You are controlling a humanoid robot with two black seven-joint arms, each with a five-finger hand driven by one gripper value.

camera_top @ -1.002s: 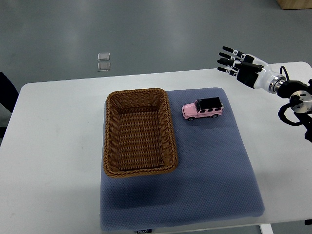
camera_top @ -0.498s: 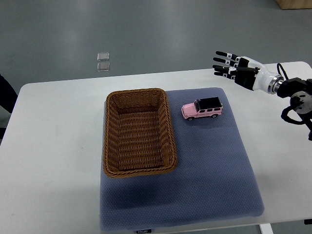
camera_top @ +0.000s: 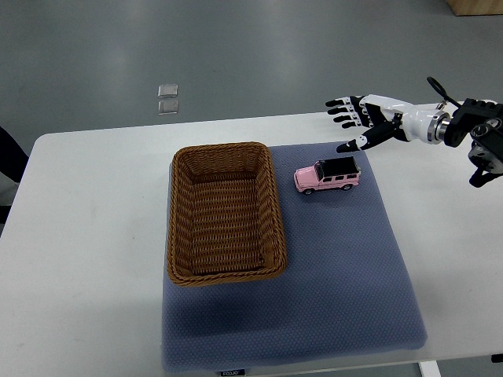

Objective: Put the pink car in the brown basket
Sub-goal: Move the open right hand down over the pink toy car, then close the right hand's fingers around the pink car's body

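1. You're in the reach step: the right robot hand (camera_top: 363, 126) hangs at about 1 o'clock from the pink car (camera_top: 327, 175), near it but not touching, fingers (camera_top: 341, 111) spread wide and holding nothing
2. The car sits upright on the blue mat (camera_top: 338, 275), just beside the brown basket (camera_top: 224, 213) at its 3 o'clock side, nothing in the basket yet
3. Next, I'd say you need to drop the hand over the car's roof, close around its sides, then carry it toward 9 o'clock
4. Count: one car, one basket, one mat, one white bench (camera_top: 86, 236), one robot hand showing
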